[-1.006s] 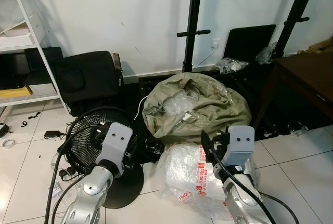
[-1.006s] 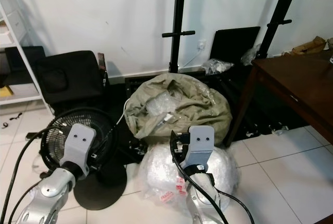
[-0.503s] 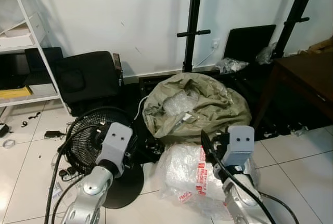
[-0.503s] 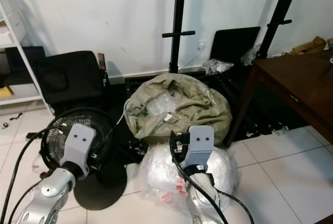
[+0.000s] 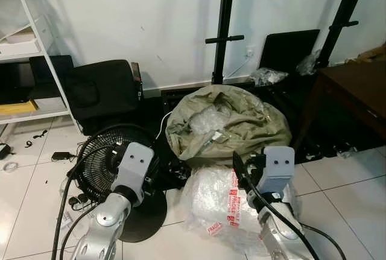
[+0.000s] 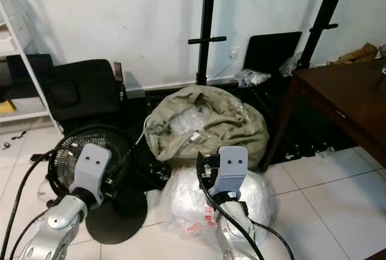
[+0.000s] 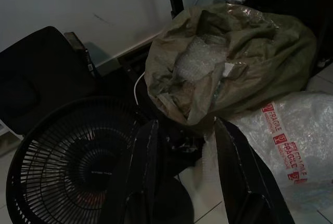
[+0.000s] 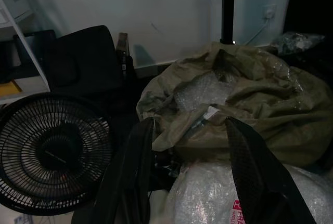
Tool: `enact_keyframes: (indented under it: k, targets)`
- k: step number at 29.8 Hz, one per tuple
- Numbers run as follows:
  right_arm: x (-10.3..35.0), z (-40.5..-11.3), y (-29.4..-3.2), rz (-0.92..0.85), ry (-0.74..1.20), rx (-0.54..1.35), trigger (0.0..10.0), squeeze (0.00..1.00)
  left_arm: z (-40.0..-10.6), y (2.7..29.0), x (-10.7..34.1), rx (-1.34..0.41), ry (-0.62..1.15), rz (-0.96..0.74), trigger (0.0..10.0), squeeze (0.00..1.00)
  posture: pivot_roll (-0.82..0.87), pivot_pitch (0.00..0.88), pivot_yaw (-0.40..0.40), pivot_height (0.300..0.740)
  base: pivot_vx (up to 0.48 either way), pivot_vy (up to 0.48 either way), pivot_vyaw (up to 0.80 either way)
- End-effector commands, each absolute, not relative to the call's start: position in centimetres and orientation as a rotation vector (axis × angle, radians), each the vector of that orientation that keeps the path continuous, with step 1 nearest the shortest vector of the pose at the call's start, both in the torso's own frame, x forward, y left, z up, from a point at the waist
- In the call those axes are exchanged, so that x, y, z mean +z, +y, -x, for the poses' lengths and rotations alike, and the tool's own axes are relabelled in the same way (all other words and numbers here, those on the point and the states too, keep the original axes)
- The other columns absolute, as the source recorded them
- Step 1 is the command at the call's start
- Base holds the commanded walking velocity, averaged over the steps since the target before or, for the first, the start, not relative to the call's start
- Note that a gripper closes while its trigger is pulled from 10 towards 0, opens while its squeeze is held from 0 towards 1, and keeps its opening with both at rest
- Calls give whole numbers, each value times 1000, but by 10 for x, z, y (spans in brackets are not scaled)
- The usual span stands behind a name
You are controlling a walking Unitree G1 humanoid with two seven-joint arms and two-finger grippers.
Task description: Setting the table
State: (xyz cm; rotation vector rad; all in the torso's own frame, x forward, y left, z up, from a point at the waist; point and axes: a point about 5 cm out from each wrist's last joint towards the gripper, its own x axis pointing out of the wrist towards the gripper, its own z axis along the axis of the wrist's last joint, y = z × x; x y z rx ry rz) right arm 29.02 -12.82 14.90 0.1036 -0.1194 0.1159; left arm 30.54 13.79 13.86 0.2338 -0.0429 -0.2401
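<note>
Both grippers, left gripper [image 7: 184,177] and right gripper [image 8: 195,177], are held open and empty before the olive sack [image 5: 226,124]; cables beside it could be snagged.

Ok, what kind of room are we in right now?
Probably a cluttered storage corner of a home: a floor fan, an olive sack stuffed with bubble wrap, and a bubble-wrapped bundle taped "fragile" sit on the tiles, beside a dark wooden table.

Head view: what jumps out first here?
An olive sack stuffed with bubble wrap slumps against the wall, dead ahead. A bubble-wrap bundle with red FRAGILE tape lies on the floor before it, and a black fan stands to its left. Both grippers, left and right, are open and empty.
</note>
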Motion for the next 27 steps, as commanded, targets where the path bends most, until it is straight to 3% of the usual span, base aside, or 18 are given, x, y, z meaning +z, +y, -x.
enact_keyframes:
  k: [1,3,27]
  targets:
    - [146,-287,-126,-118,-103,131,10000,0,-302,138,133,-243,-21,-234,10000,0,60,60,111,740,0,0,0]
    - [147,-287,-126,-129,-101,138,10000,0,-302,138,133,-243,-20,-235,10000,0,60,60,111,740,0,0,0]
    - [147,-287,-129,-189,-83,128,10000,0,-302,137,132,-247,-15,-233,10000,0,57,72,112,740,0,0,781]
